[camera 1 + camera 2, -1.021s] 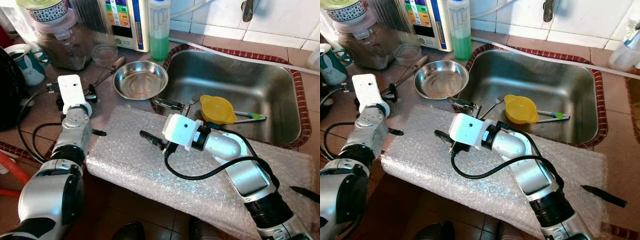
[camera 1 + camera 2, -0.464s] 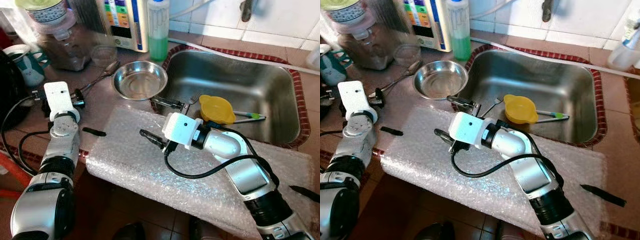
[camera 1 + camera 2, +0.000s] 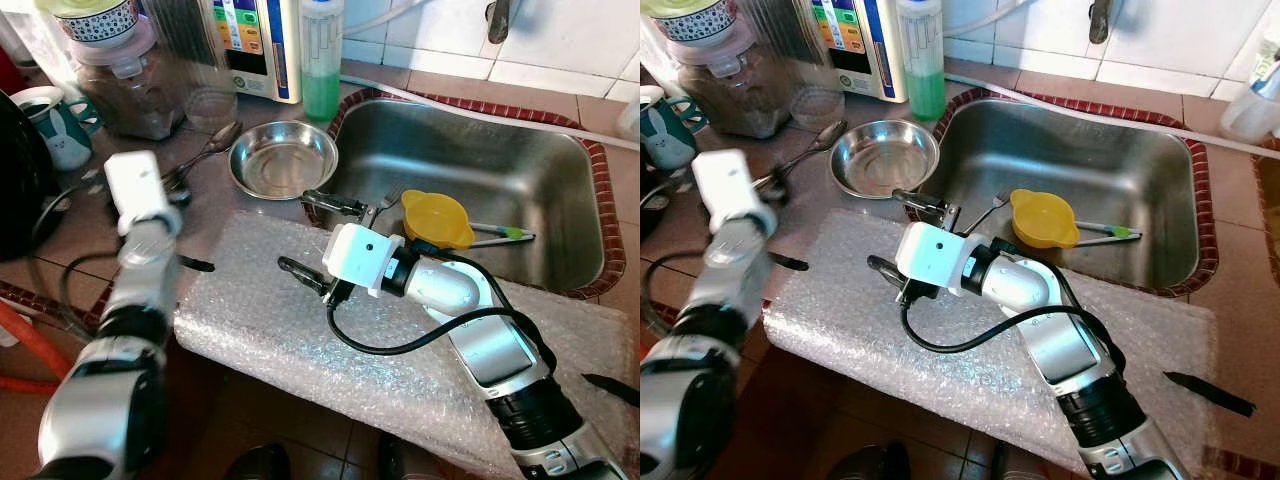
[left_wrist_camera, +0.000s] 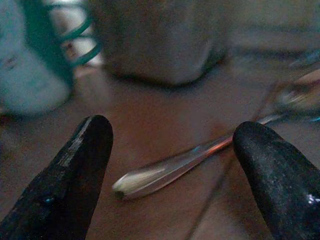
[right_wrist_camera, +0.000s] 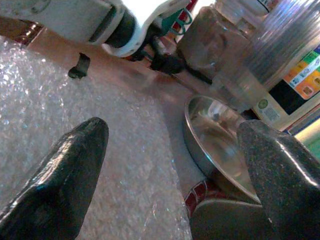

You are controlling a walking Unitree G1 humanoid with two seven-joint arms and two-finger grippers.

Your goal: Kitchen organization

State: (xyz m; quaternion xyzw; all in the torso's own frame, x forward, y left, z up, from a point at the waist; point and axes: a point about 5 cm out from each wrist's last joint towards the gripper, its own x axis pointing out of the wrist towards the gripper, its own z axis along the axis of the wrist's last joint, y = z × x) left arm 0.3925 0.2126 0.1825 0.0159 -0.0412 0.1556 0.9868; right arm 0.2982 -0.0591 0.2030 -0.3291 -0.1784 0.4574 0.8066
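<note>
My left gripper (image 4: 172, 127) is open low over the brown counter, with the handle end of a steel spoon (image 4: 170, 167) lying between its fingers. In the eye views that spoon (image 3: 205, 152) lies left of the empty steel bowl (image 3: 282, 160), and the left arm looks blurred. My right gripper (image 3: 318, 240) is open above the bubble wrap sheet (image 3: 300, 340), one finger close to the sink's corner. It holds nothing. The right wrist view looks past its fingers (image 5: 65, 175) to the bowl (image 5: 220, 140).
The steel sink (image 3: 480, 150) holds a yellow lid (image 3: 435, 218), a fork (image 3: 380, 205) and a green-handled utensil (image 3: 500, 232). A teal mug (image 3: 55, 125), a jar (image 3: 125, 85), a water purifier (image 3: 250, 45) and a green bottle (image 3: 322, 60) line the back. A small black piece (image 3: 197, 264) lies by the wrap.
The left arm swung out to the left, then came back toward the spoon and is blurred now. The right arm has stayed over the bubble wrap.
</note>
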